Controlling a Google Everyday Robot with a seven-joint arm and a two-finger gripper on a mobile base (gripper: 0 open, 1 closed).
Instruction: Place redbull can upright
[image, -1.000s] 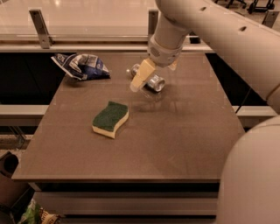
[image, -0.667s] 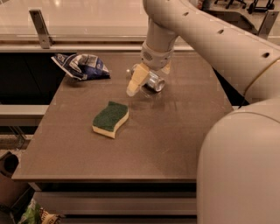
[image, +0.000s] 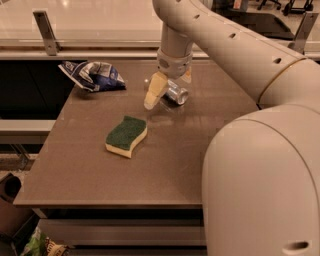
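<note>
While the gripper (image: 169, 86) straddles the lying redbull can (image: 174, 93) with fingers apart, an off-centre squeeze could roll it away.

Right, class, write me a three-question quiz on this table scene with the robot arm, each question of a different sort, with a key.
1. True or false: the can stands upright on the table.
2. Which thing lies nearest the table's front edge?
A. the snack bag
B. the sponge
C. the can
3. Fill in: the gripper is at the ____, towards the back of the table.

Key:
1. False; it lies on its side, one shiny round end facing the camera.
2. B
3. can
</note>
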